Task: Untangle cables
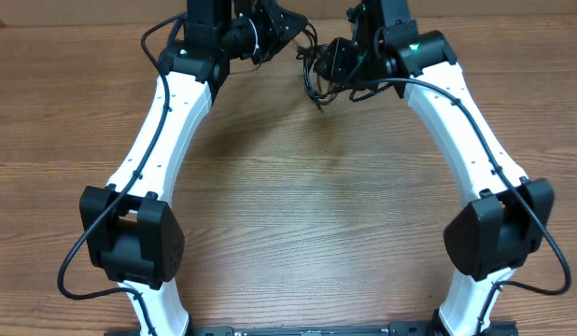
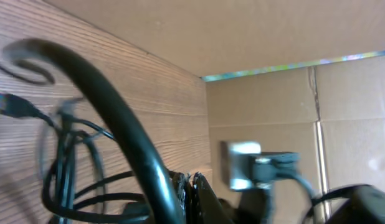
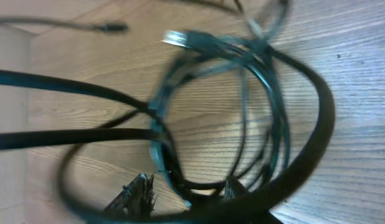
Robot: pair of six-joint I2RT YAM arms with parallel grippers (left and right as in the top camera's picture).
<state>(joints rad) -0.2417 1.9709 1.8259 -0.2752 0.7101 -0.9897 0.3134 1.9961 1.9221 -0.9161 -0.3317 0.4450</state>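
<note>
The cables point(image 1: 316, 82) are seen in the overhead view as a small dark tangle in the upper middle of the frame, over the wooden table point(image 1: 298, 205). They lie just beside the right gripper point(image 1: 337, 61), on its left in the picture, and thin loops hang from the tangle toward the lower edge of the frame.

In the right wrist view the cables point(image 3: 248, 93) are shown as several thin, overlapping loops filling the centre of the frame, blurred. One pale plug end point(image 3: 180, 38) is seen at the upper middle and a second dark plug point(image 3: 110, 27) at the upper left, apart from the bundle. The strands are gathered down toward the right gripper point(image 3: 186, 190) at the lower edge. Whether its claw is clamped on them cannot be told, since a thick black wire point(image 3: 317, 124) crosses in front.

In the left wrist view the cables point(image 2: 61, 155) are placed at the lower left, out of focus, with a plug tip point(image 2: 10, 103) at the left edge. The left gripper point(image 2: 192, 190) is only partly shown at the bottom, and the state of its claw cannot be told. In the overhead view the left gripper point(image 1: 274, 33) is found at the top, near the tangle, with strands reaching up to it.

A cardboard wall point(image 2: 273, 106) is seen beyond the table edge.
</note>
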